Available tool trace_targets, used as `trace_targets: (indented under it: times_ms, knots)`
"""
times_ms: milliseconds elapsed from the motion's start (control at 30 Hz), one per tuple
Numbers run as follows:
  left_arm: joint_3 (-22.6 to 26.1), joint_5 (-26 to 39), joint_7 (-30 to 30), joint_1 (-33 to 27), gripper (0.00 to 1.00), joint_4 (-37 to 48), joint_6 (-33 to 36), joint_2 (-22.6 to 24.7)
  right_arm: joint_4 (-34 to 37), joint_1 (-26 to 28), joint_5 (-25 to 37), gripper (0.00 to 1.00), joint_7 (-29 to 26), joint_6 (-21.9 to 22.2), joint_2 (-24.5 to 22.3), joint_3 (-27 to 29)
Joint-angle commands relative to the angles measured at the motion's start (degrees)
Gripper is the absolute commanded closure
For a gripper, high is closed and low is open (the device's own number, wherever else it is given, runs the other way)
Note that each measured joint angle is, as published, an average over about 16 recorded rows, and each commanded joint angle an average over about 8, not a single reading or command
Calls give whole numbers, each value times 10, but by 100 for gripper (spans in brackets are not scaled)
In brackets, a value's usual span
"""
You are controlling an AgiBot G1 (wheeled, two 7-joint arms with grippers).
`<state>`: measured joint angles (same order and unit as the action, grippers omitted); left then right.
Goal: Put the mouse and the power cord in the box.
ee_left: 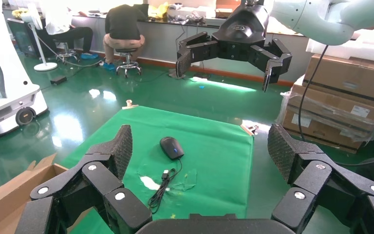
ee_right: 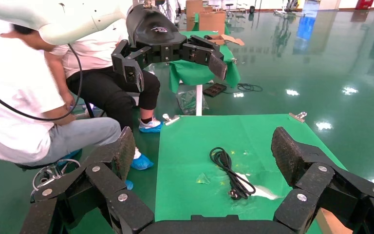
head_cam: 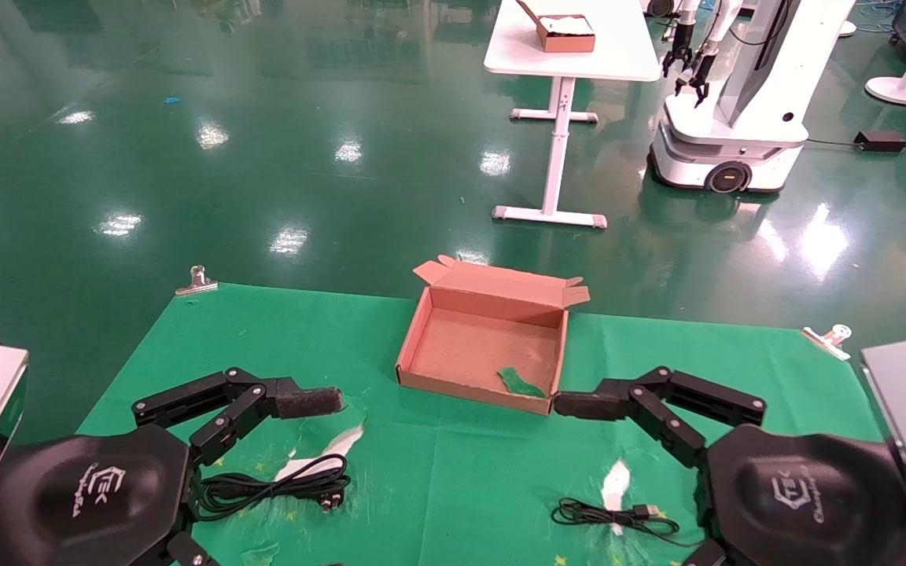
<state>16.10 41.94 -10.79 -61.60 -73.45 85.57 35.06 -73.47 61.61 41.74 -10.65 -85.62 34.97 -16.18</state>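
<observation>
The box (head_cam: 421, 334) lies open in the middle of the green cloth, lid flap at the back, a green scrap on its floor. The power cord (head_cam: 280, 483) is coiled on the cloth in front of the box to the left, under my left arm; it also shows in the right wrist view (ee_right: 229, 170). The mouse (ee_left: 171, 147) sits on the right side; in the head view only its thin cable (head_cam: 618, 519) with the USB plug shows. My left gripper (ee_left: 199, 146) and right gripper (ee_right: 204, 151) hover open and empty, one finger (head_cam: 307, 401) left of the box, one finger (head_cam: 583, 405) at its right front corner.
Metal clips (head_cam: 197, 279) (head_cam: 830, 336) pin the cloth's far corners. White torn patches (head_cam: 343, 448) mark the cloth. Beyond the table stand a white table (head_cam: 618, 59) with a smaller brown box (head_cam: 563, 31) and another robot (head_cam: 728, 118). Seated people (ee_right: 29, 112) are beside my table.
</observation>
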Motion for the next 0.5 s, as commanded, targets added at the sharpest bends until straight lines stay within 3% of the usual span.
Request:
trace_targets:
  times_ms: [33,500]
  knots:
    - [0,0,0,0,0,0,0,0,0,0,0,0,0,0,0,0]
    - [0,0,0,0,0,0,0,0,0,0,0,0,0,0,0,0]
